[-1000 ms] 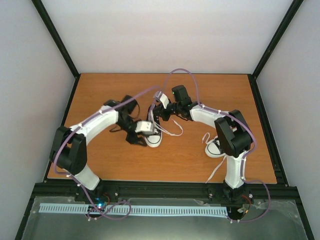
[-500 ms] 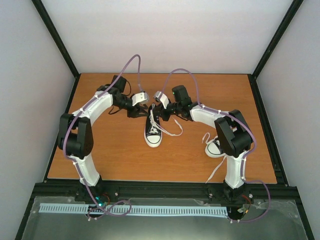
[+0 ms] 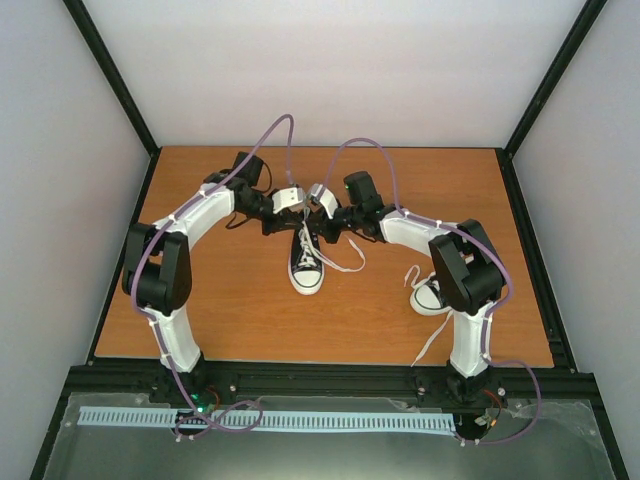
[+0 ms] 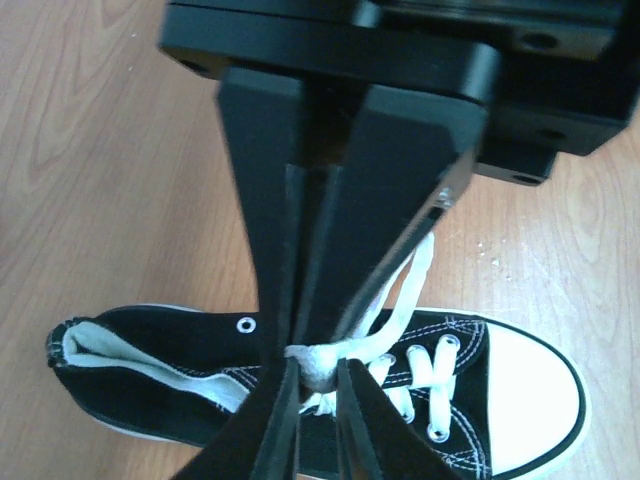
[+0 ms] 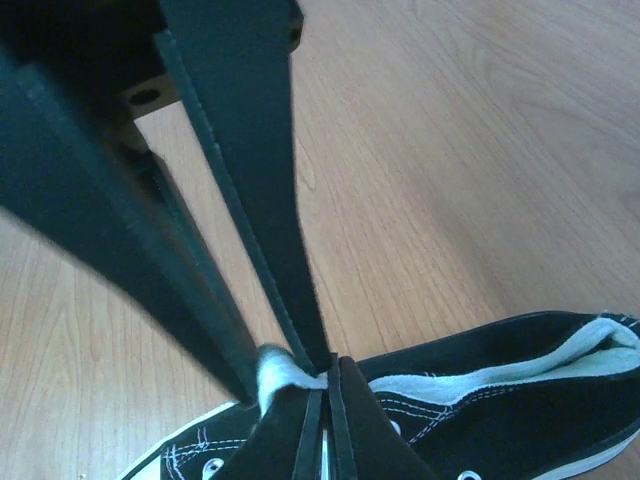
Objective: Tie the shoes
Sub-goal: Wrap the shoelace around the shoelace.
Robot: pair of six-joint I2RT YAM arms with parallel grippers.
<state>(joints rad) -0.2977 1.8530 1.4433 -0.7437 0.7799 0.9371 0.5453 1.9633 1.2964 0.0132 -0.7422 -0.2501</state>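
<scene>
One shoe | laces pinched by left pincer, right pincer | other shoe half-hidden

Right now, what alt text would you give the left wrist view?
The left gripper pinches a white lace over a black sneaker. The sneaker spans the frame's bottom on a wooden table, white toe cap at right.

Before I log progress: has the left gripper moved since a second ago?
Yes: left gripper went from the middle shoe's toe toward its heel end.
</scene>
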